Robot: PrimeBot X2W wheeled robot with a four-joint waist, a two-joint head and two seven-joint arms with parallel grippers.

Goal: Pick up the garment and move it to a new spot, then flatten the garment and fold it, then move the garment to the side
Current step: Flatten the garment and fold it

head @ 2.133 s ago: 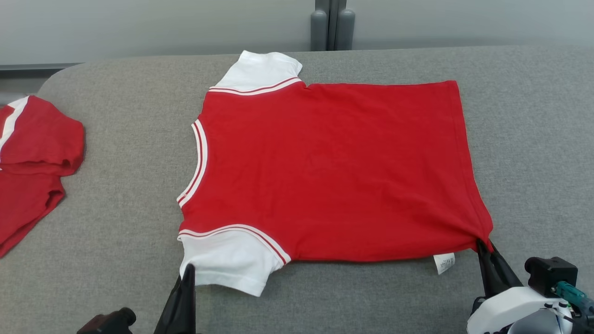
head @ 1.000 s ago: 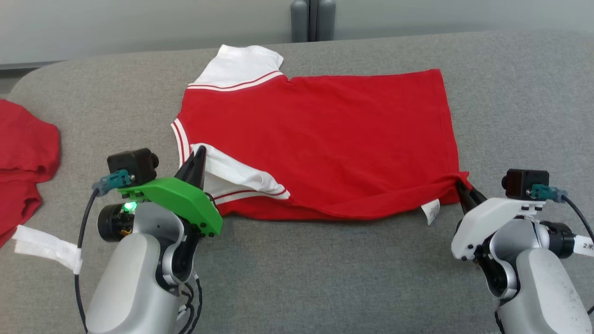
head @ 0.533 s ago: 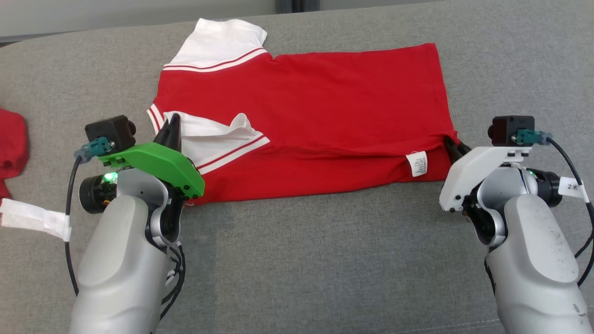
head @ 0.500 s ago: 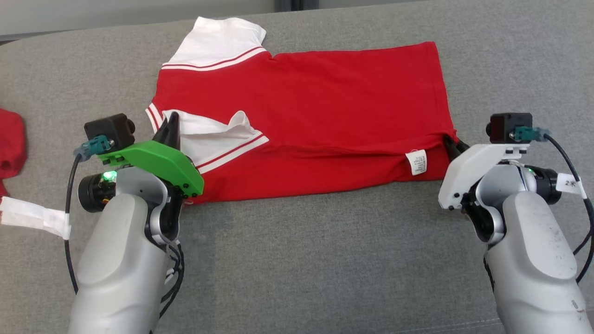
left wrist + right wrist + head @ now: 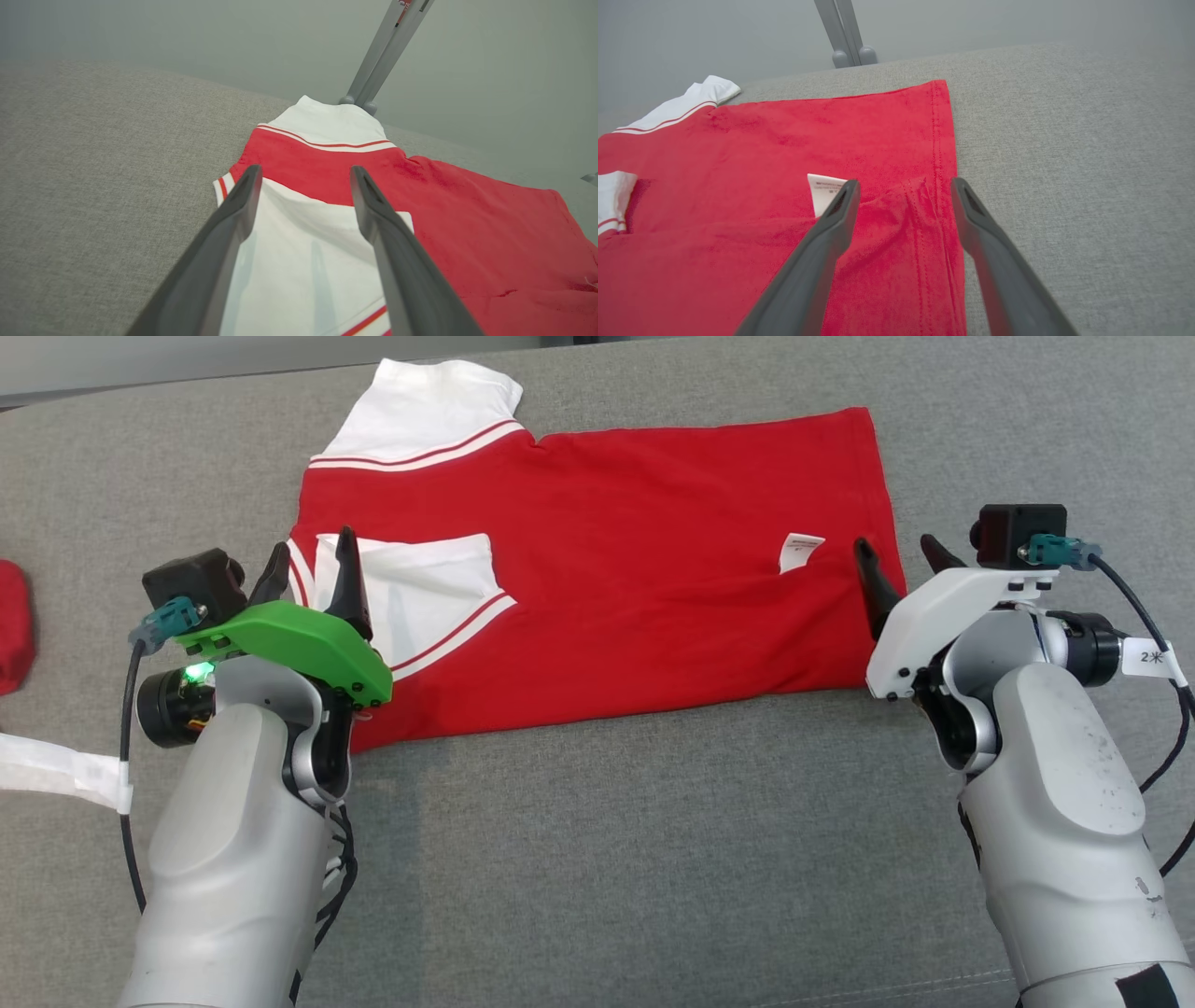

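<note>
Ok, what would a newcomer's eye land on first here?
The bright red shirt, spread on the grey padded surface with its near edge folded over, so a white sleeve and a care label lie on top. Then the two open grippers: the left gripper over that sleeve, the right gripper at the hem corner.

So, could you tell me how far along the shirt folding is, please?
Done: the shirt lies flat on the grey surface, its near side and near sleeve folded onto the body. In hand: the left pincer and right pincer are open over that fold. Left: fold in the far sleeve, finish folding, move it aside.
</note>
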